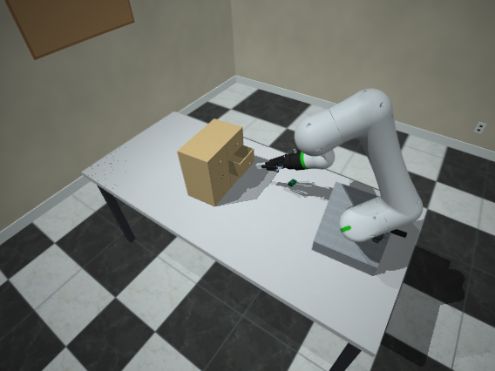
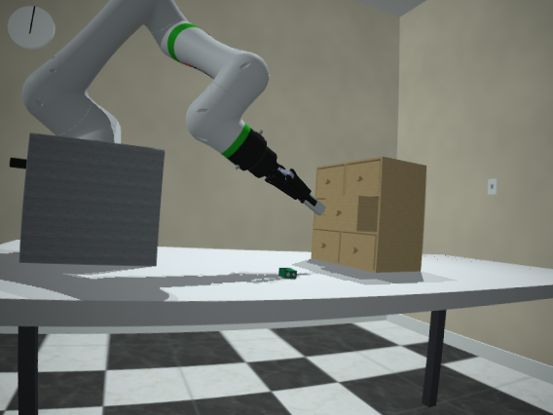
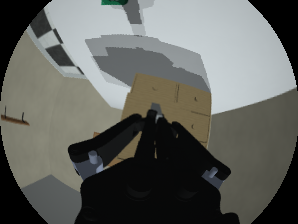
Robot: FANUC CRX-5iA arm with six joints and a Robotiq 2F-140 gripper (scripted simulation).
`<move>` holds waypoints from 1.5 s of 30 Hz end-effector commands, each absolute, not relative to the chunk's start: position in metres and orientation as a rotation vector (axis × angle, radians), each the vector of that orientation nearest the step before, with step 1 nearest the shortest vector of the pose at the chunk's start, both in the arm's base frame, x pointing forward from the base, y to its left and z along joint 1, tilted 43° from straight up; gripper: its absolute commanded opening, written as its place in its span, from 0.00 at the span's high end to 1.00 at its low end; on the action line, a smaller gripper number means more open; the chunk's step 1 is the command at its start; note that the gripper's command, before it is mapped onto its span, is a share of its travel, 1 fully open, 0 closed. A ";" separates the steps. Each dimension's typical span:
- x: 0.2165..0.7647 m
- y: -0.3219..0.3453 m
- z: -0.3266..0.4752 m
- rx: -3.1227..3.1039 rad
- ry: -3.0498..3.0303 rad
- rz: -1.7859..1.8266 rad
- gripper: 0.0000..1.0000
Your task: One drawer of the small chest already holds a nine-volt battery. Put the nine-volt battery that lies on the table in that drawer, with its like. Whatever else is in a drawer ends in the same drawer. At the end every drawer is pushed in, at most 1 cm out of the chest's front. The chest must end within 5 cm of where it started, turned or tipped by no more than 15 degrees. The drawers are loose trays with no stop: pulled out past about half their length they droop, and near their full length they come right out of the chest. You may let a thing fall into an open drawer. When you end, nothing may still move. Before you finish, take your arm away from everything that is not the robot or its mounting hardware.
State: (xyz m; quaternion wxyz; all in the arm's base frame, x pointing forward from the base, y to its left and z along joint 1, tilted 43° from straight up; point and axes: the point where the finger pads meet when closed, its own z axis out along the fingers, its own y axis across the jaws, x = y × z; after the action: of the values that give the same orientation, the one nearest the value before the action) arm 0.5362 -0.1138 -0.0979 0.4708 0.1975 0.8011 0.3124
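The small wooden chest (image 1: 213, 161) stands on the white table, with one middle-row drawer (image 1: 241, 158) pulled partly out; its inside is hidden from me. In the exterior view the chest (image 2: 370, 214) shows three rows of drawers, and the pulled-out drawer's side (image 2: 367, 213) looks darker. My gripper (image 1: 262, 165) (image 2: 318, 208) is shut and empty. It hovers above the table just in front of the chest's front, fingertips together (image 3: 154, 111).
The arm stands on a grey block (image 1: 362, 226) at the table's right end, also seen in the exterior view (image 2: 90, 200). The chest stands near the table's far left part. Table edges lie close behind the chest and the battery.
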 end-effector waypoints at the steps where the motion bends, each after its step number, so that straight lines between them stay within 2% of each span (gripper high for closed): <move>1: 0.536 -0.114 -0.098 0.483 1.962 0.765 1.00; 45: 0.546 -0.114 -0.098 0.483 1.962 0.765 1.00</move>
State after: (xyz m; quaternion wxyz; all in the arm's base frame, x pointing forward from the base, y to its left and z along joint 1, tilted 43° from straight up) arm 0.5441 -0.1138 -0.0979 0.4707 0.1973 0.8011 0.3125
